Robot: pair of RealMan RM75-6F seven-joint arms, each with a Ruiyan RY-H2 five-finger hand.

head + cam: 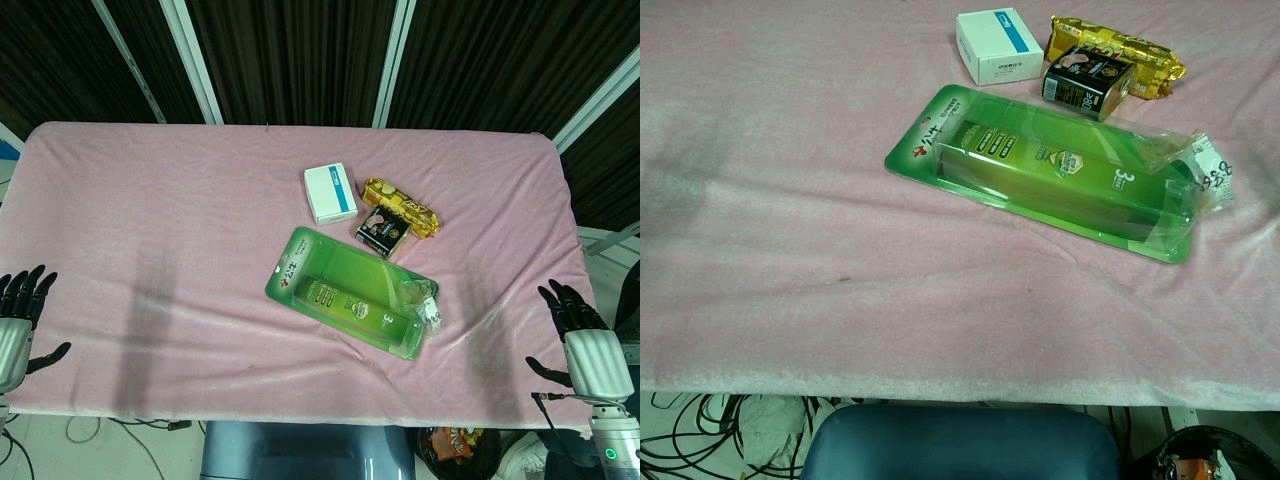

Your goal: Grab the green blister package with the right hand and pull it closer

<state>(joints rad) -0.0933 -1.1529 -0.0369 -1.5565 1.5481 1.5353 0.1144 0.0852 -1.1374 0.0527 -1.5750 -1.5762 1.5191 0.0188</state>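
Observation:
The green blister package [352, 293] [1045, 170] lies flat and slanted on the pink tablecloth, right of the table's middle, with a clear plastic bubble over a green box. My right hand [572, 318] hangs at the table's right front edge, fingers spread, holding nothing, well to the right of the package. At the left front edge my left hand [24, 297] is likewise spread and empty. Neither hand appears in the chest view.
A white and blue box [331, 193] [999, 46] sits just behind the package. Beside it lie a yellow snack packet [402, 208] [1121, 52] and a small dark can [383, 234] [1087, 82]. The pink cloth [160, 250] covers the whole table.

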